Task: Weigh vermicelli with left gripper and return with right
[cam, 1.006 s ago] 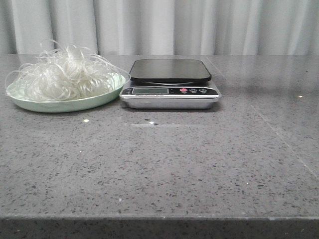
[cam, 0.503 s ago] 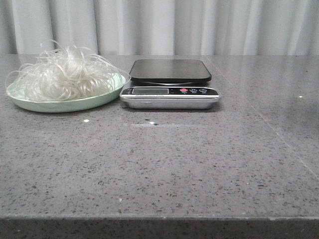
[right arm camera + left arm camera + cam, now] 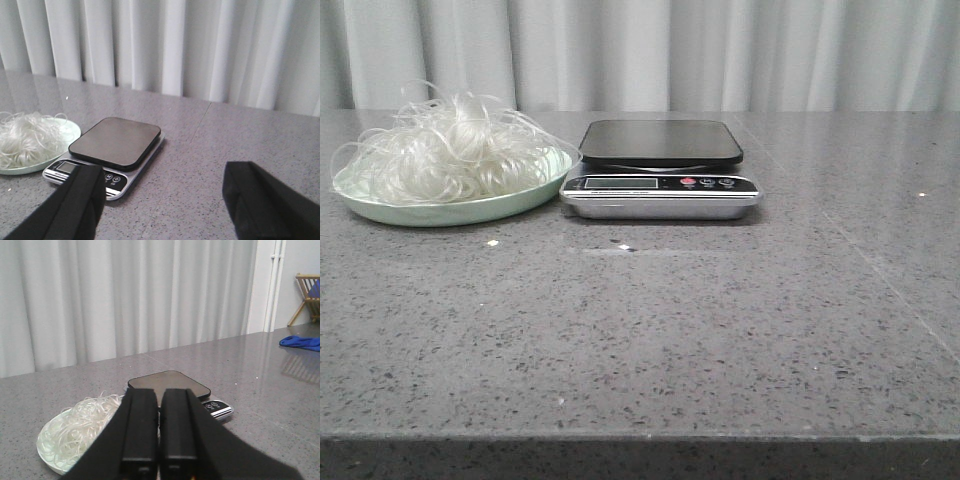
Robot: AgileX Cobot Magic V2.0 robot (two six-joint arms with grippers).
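Vermicelli [image 3: 445, 150] sits piled on pale green plate [image 3: 440, 212], far-left of table [image 3: 650, 330], just beside scale [image 3: 660, 170]; scale platform bare. Left gripper [image 3: 159, 432] closed, fingers pressed together, nothing held, aimed twd plate/scale. Right gripper [image 3: 165, 200] wide open, empty, well back from scale. Neither arm visible in front cam.

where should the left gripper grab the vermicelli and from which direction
Grip the raised middle of the vermicelli, coming from above. It is a loose, fluffy heap on the plate, whose rim blocks a side approach. The left gripper must open first; its fingers are together.
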